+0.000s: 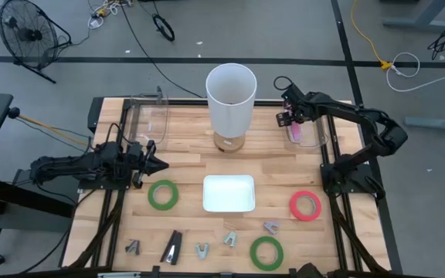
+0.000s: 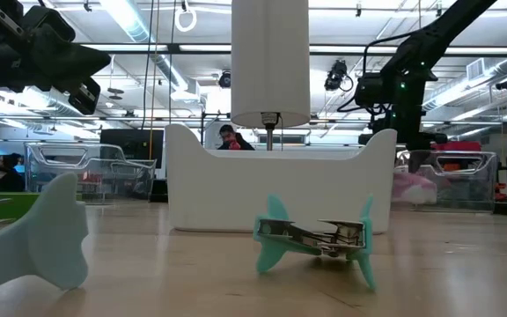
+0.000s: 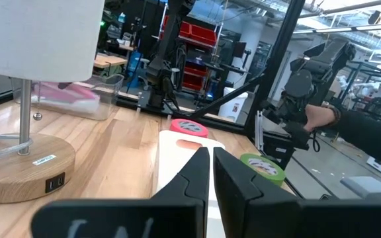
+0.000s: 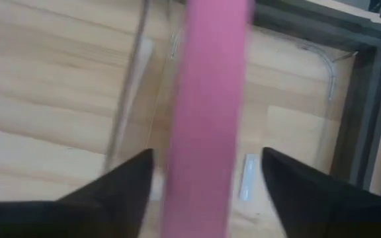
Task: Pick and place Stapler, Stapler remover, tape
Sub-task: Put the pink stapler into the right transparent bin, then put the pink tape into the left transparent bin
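Stapler [image 4: 204, 119] (pink, smooth, oblong) is seen between the spread fingers of the right hand [image 1: 291, 117], over a clear bin [image 1: 315, 139]; left hand [image 1: 157, 164] closed, empty.

Wooden table [image 1: 184, 166] carries a lamp [image 1: 230, 96], white tray [image 1: 228, 193], tape rolls (three) [image 1: 162, 194].

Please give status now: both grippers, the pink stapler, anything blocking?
Left gripper shut, waiting at table's left side. Right gripper open above clear bin, fingers apart either side of pink stapler. Nothing blocking seen.
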